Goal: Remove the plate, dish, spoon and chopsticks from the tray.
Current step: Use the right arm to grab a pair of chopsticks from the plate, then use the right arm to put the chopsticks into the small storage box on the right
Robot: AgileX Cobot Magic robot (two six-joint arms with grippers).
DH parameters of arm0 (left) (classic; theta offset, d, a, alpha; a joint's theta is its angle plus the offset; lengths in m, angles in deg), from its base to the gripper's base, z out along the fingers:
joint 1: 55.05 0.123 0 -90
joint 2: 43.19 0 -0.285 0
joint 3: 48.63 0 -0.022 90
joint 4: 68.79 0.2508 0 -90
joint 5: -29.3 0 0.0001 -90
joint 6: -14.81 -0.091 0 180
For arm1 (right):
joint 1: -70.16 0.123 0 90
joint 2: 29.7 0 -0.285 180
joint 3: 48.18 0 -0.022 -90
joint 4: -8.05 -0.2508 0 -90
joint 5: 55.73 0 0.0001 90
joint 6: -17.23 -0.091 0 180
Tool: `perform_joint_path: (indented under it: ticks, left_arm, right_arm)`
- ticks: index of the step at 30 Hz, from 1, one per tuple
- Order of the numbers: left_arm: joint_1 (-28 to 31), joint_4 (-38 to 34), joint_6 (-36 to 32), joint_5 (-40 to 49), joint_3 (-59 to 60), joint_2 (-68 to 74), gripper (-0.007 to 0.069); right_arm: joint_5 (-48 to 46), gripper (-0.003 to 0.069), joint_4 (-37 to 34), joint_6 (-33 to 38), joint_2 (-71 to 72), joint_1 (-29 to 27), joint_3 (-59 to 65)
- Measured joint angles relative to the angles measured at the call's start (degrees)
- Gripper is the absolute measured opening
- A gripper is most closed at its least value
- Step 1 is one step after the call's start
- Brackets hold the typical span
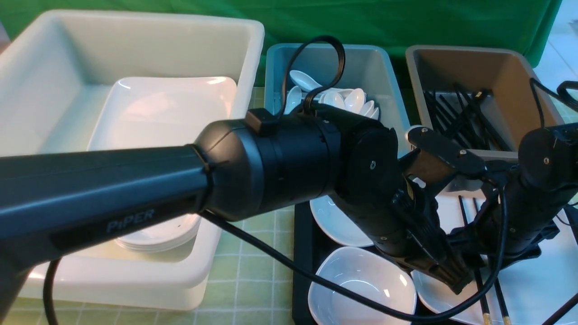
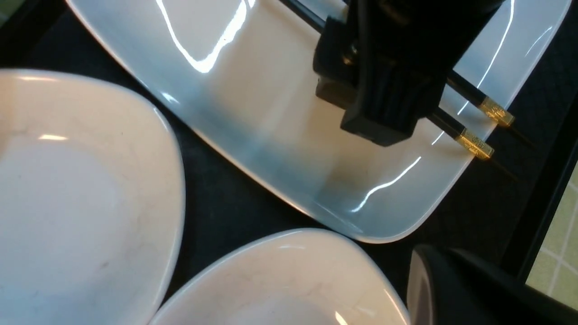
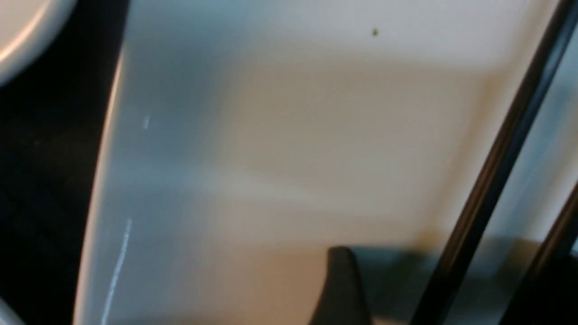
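The white plate (image 1: 537, 280) lies on the right part of the black tray (image 1: 301, 253). The black chopsticks (image 1: 476, 275) lie across the plate, gold ends toward me. In the left wrist view the plate (image 2: 253, 117) and chopsticks (image 2: 469, 95) show too. My right gripper (image 1: 474, 243) is low over the plate, open, its jaws either side of the chopsticks (image 3: 490, 180); one fingertip (image 3: 339, 284) shows. My left gripper (image 1: 456, 280) hangs closed by the plate's left rim; one finger (image 2: 456, 289) shows. Two small white dishes (image 1: 361, 284) sit on the tray's left. No spoon shows on the tray.
A large white bin (image 1: 135, 113) with a plate and stacked dishes stands at the left. A teal bin (image 1: 384, 67) holds several spoons. A brown-grey bin (image 1: 510, 72) holds chopsticks. My left arm (image 1: 180, 180) spans the view, hiding part of the tray.
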Motion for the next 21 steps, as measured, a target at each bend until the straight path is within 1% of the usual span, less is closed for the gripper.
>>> perform_joint_path:
  ticks: [1,3,4,9,11,14,15,16,17,21]
  left_arm:
    - [0.00,0.41,0.00,0.00,0.00,0.00,-0.0020]
    - [0.00,0.72,0.00,-0.06,0.00,0.00,-0.0020]
    - [0.00,0.85,0.00,-0.06,0.00,0.00,-0.0020]
    - [0.84,4.17,0.29,-0.11,-2.89,-0.09,-0.0020]
    - [2.33,5.61,1.15,-1.00,-6.28,-0.33,-0.0020]
    - [4.40,6.02,1.58,-2.32,-9.84,-0.45,-0.0020]
    - [6.34,6.05,1.75,-4.40,-12.36,-0.45,-0.0020]
    - [6.85,6.05,1.71,-5.14,-12.87,-0.45,-0.0020]
    - [8.54,6.05,1.76,-8.22,-14.25,-0.38,-0.0020]
    - [11.49,5.62,1.76,-17.93,-15.44,-0.06,-0.0020]
  right_arm:
    - [0.00,0.0290,-0.06,0.00,0.06,0.00,0.00]
    - [-0.45,0.0100,0.01,0.14,0.60,0.00,0.00]
    - [-0.68,0.0092,0.01,0.14,0.78,0.00,0.06]
    - [-5.74,0.0098,0.06,0.79,5.66,0.00,-0.89]
    - [-6.97,0.0098,0.06,2.23,9.50,-0.06,-3.60]
    - [-7.44,0.0098,-0.07,4.30,11.41,-0.91,-8.90]
    - [-7.20,0.0098,-0.29,5.76,11.02,-2.72,-13.26]
    - [-7.16,0.0098,-0.29,6.11,10.85,-3.01,-14.62]
    - [-6.98,0.0098,-0.34,6.53,8.30,-5.87,-20.64]
    - [-5.84,0.0098,-0.28,7.63,-1.10,-10.44,-36.17]
